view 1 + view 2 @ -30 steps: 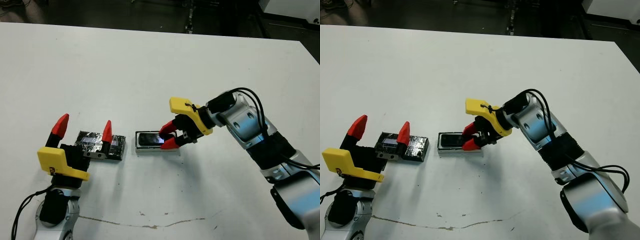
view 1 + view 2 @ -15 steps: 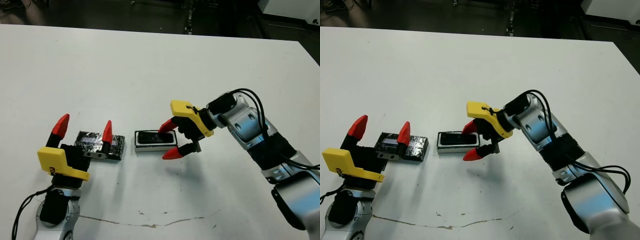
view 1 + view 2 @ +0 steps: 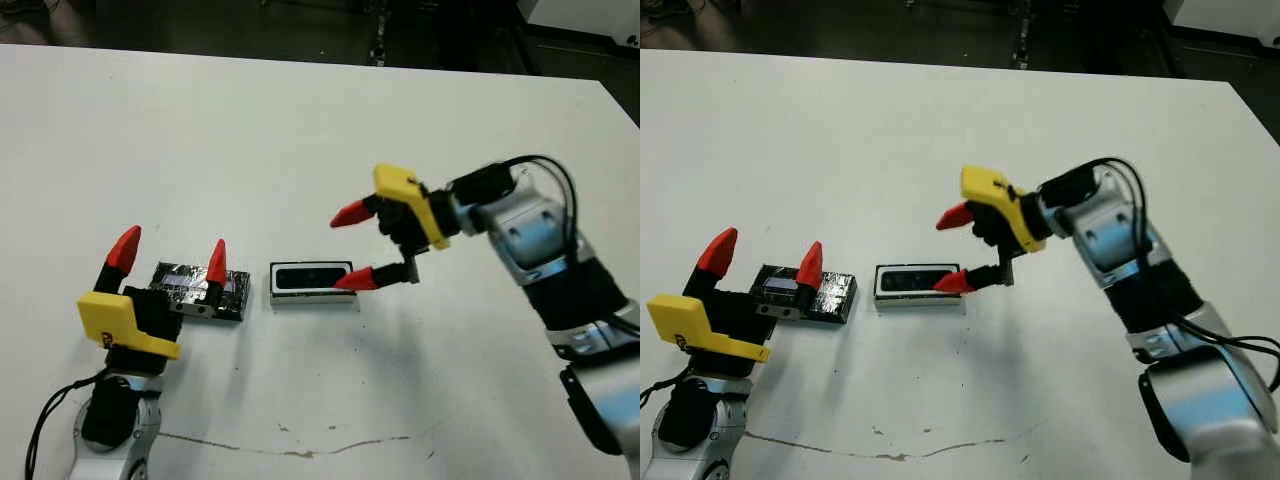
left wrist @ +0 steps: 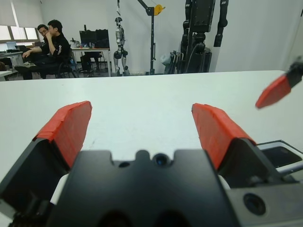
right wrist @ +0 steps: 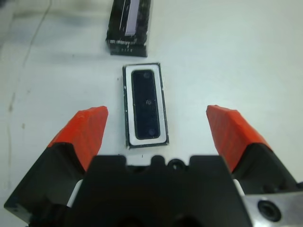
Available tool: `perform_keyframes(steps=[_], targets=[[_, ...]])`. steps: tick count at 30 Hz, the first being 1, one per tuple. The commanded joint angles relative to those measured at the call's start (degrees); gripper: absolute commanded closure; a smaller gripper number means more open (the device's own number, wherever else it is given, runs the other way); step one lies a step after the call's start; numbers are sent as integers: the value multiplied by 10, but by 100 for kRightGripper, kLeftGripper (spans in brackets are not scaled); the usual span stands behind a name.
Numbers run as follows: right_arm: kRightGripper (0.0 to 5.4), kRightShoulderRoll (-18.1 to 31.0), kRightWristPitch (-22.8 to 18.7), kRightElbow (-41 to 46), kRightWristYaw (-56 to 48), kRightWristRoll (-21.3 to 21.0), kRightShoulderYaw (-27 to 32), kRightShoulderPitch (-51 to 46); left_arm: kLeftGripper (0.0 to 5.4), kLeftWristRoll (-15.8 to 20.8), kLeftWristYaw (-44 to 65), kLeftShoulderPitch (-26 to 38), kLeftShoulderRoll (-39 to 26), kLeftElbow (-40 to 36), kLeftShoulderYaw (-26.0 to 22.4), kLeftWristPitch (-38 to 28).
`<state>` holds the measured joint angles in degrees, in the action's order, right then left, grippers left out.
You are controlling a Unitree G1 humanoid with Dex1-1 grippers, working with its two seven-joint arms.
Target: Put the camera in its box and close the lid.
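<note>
2 jobs remain, judging from the head view: lift the flat black crinkled lid (image 3: 198,290) and seat it on the small white-walled box (image 3: 312,283). The slim glossy black camera (image 3: 312,279) lies in the box, long axis running left-right across the white table (image 3: 300,130). The right gripper (image 3: 354,246) hangs spread wide and empty above the box's right end. The left gripper (image 3: 170,264) stands spread over the lid, which lies just left of the box; it should pinch the lid's long edges and keep it level.

Right wrist view: camera flat inside, parallel to the walls, lid beyond.

Left wrist view: red fingers (image 4: 69,128) well apart, holding nothing.
</note>
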<state>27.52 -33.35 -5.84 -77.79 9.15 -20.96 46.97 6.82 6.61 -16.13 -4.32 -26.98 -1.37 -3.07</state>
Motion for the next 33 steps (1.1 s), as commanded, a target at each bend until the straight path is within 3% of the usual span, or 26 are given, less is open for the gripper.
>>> perform_keyframes(steps=[1, 7, 11, 14, 19, 27, 33], targets=[[1, 25, -22, 32, 7, 21, 27, -4, 0, -5, 0, -3, -2, 6, 0, 2], [1, 18, -23, 77, 77, 79, 120, -50, 0, -4, -1, -4, -1, 2, 2, 7], [21, -6, -12, 144, 197, 103, 209, -132, 0, 1, 1, -4, -2, 3, -2, 8], [67, -34, 51, 194, 299, 87, 263, -226, 0, -1, 1, -5, -7, 0, -8, 11], [149, -74, 105, 260, 411, 87, 324, -370, 0, 9, 15, 6, -20, 14, -29, -4], [281, -158, 222, 312, 510, 93, 348, -553, 0, 25, 42, 23, -54, 10, -61, 0], [378, -214, 278, 289, 554, 93, 324, -589, 0, 39, 67, 42, -94, 3, -89, 6]])
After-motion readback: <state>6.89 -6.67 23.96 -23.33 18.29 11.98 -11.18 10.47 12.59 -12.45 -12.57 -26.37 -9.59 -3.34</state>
